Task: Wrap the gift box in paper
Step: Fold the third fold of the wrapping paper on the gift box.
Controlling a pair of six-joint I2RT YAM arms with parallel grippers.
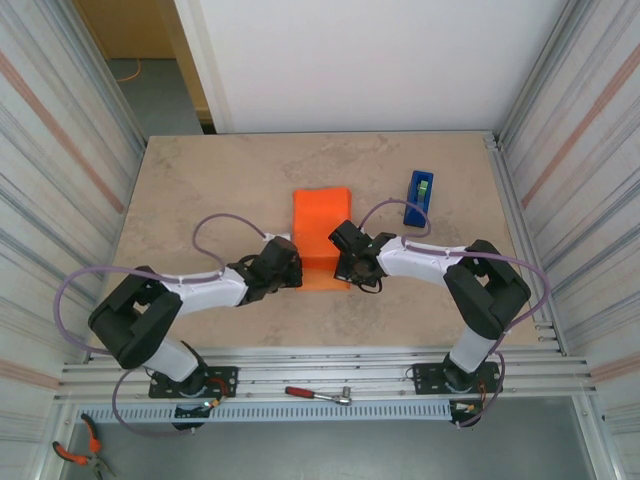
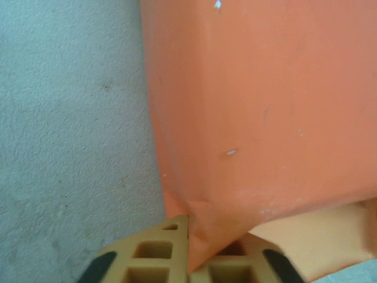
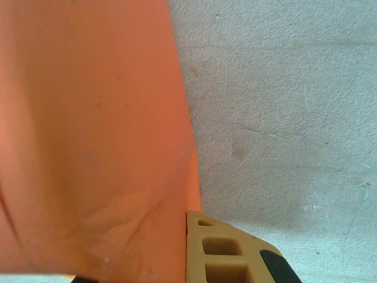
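Top: the paper (image 1: pixel 322 225) lies mid-table, doubled over, likely with the box beneath. The left gripper (image 1: pixel 297 272) and right gripper (image 1: pixel 343 270) sit at its near corners.

Left wrist: clenched fingers (image 2: pixel 150 256) pinch a crumpled corner. The sheet looks thin, limp and easily torn, best held by its corners.

Right wrist: the sheet's edge presses against a closed finger (image 3: pixel 227 250), apparently pinched. Creases show here that the top view misses.

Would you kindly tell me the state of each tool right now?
Left tool: closed on the thin bright orange paper sheet.
Right tool: closed on the same sheet.
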